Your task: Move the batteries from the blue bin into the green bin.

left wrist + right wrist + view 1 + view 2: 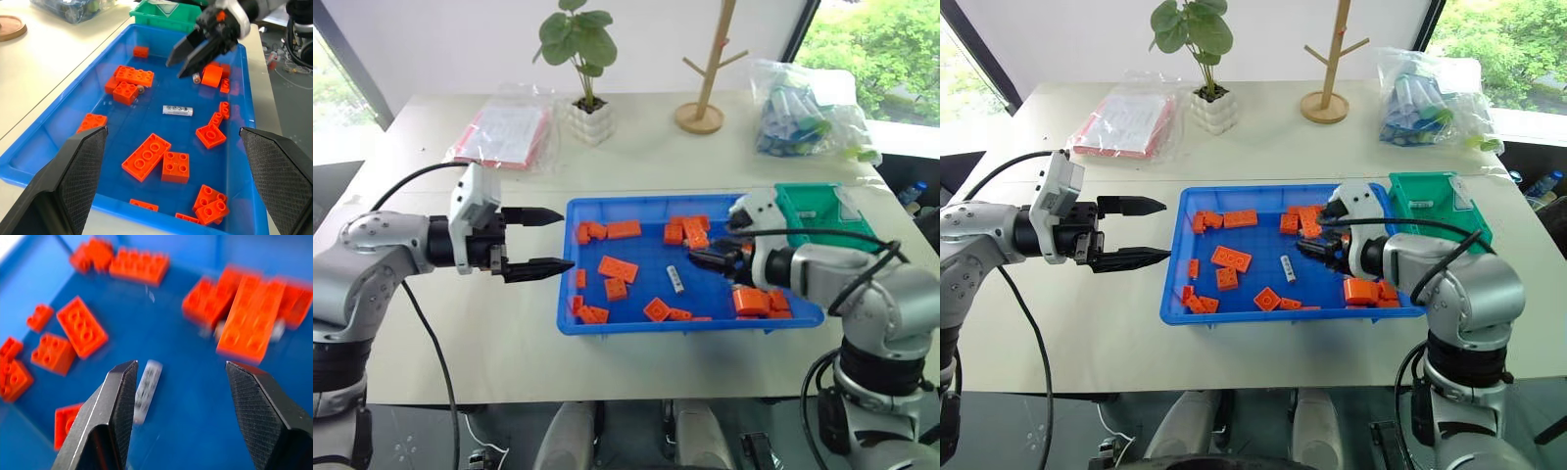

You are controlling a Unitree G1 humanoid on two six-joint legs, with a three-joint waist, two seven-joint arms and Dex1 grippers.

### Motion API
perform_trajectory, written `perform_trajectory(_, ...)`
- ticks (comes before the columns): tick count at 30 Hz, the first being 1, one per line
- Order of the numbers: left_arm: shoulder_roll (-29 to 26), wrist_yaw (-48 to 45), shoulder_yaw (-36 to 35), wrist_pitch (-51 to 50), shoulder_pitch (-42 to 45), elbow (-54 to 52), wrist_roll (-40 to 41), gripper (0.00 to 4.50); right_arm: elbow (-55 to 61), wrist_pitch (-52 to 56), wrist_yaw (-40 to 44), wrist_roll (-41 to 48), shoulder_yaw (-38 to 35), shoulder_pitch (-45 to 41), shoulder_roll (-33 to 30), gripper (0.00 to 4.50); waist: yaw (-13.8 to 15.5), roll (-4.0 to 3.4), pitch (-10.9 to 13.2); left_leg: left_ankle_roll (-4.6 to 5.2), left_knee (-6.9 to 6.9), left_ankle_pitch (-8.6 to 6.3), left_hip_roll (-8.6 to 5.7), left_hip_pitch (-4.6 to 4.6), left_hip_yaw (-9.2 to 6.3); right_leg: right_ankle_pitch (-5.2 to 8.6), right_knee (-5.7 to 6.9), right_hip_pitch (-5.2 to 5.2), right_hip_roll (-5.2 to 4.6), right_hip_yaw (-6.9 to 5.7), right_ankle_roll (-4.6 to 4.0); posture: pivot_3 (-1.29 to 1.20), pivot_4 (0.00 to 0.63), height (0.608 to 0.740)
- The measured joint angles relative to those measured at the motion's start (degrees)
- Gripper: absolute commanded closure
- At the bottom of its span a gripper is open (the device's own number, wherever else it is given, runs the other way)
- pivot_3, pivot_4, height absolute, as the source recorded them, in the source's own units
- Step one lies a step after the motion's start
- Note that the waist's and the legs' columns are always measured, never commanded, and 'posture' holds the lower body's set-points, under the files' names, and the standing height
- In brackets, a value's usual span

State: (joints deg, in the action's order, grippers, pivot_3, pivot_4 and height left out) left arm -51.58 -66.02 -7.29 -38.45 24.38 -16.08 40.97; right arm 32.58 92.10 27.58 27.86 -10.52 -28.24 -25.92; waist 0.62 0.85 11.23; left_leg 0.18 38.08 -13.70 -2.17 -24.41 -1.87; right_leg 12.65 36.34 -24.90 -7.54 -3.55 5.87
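— What's the setting, seen from the head?

— A pale table point(509, 323) by bright windows, with a potted plant point(582, 59), a wooden stand point(705, 88) and plastic bags along the far side. The blue bin point(607, 325) sits in the middle, scattered with orange bricks point(618, 268). One battery point(674, 279) lies on the bin's floor near the centre. The green bin point(822, 211) stands just beside the blue bin's far right corner.

— And the arms?

— The left tool point(548, 240) hangs over the table just left of the blue bin, pointing toward it, fingers spread and empty. The right tool point(705, 257) reaches into the blue bin from the right, just beside the battery — its fingers parted, nothing between them.

— The left wrist view?

— Its two black fingers point(73, 181) stand wide apart, framing the blue bin. The battery point(177, 110) lies flat on the floor between bricks, and the right tool point(178, 62) hovers above and beyond it, released. Two more small cylinders show, one point(140, 89) against a brick, one point(196, 78) under the right tool — too small to be sure of. The green bin point(166, 14) shows past the far wall.

— The right wrist view?

— The right tool's fingers point(117, 416) are open over the blue floor. The battery point(146, 389) lies just beside one finger, partly behind it; whether they touch, I cannot tell. Orange bricks point(83, 333) lie around, blurred.
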Motion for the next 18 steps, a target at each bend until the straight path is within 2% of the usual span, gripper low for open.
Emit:
perform_trajectory(6,0.01,-0.32,0.07,0.01,0.35,0.05,-0.37,0.0,-1.23,-0.54,-1.89,0.5,6.25,1.17,1.57,1.61,-0.43,-0.01,0.0,0.0,-0.02,0.0,0.03,0.01,0.0,0.0,0.01,-0.02,0.04,0.0,0.0,0.0,0.15,0.692)
perform_trajectory(15,0.01,-0.4,0.15,0.01,0.72,0.09,-0.43,0.0,-9.17,-8.73,-3.43,-0.84,12.53,-0.08,2.18,1.61,-0.39,0.0,0.0,0.0,-0.02,0.0,0.03,0.0,-0.01,0.0,0.0,-0.01,0.07,0.0,0.01,0.0,0.15,0.692)
perform_trajectory(18,0.01,-0.35,0.14,0.01,0.72,0.09,-0.43,0.0,-10.07,-11.99,-3.43,-1.81,14.89,0.04,1.69,2.49,-0.41,0.0,0.0,0.0,-0.01,0.0,0.03,0.02,0.0,0.0,0.01,0.01,0.07,0.0,0.01,0.0,0.15,0.692)
